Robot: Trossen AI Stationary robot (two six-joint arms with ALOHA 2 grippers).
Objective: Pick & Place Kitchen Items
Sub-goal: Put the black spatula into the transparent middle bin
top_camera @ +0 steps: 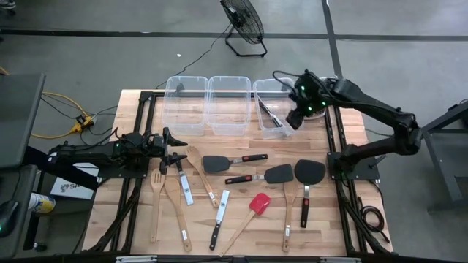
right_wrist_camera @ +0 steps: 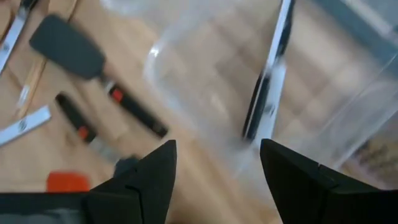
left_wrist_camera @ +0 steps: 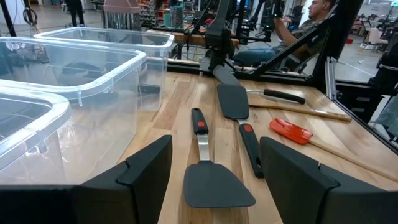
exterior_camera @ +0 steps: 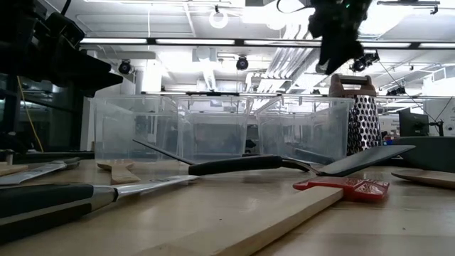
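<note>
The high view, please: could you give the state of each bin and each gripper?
left bin: upright, looks empty
middle bin: upright, looks empty
right bin: upright, holds a utensil
left gripper: open, holding nothing, over the table
right gripper: open, holding nothing, above the right bin

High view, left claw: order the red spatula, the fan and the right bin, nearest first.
From the left claw:
1. Red spatula, mid-table toward the front.
2. Right bin, at the table's back, under the right claw.
3. Fan, on the floor beyond the table.
</note>
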